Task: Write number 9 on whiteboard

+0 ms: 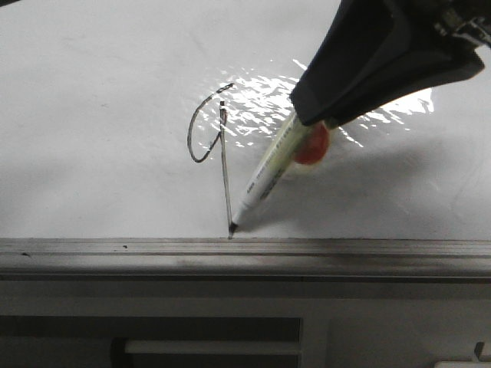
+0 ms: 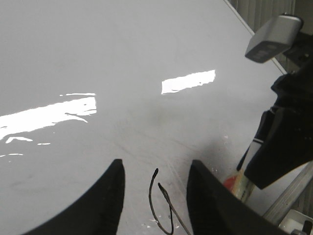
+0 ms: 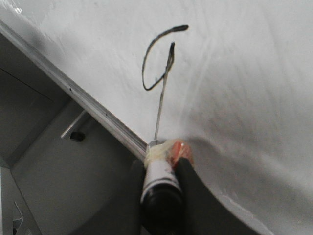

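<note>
Number 9 point(image 1: 219, 153) drawn in thin black stroke on whiteboard point(image 1: 92, 115), open curved loop at upper left, long slightly slanted tail running down to just above grey metal ledge point(image 1: 245, 249). Nearest, that ledge along board's lower edge. Just past it, marker point(image 1: 265, 180) tilted, tip touching board at tail's lower end, right beside ledge. Barrel white with a red-orange band, rising up and right into right gripper point(image 1: 318, 126), fingers clenched on marker. Beyond, bright glare patch point(image 1: 261, 103) on glossy surface behind loop's top. Left gripper point(image 2: 155, 196) hovering over board in left wrist view, fingers spread apart, grasping nothing, stroke visible between them.
</note>
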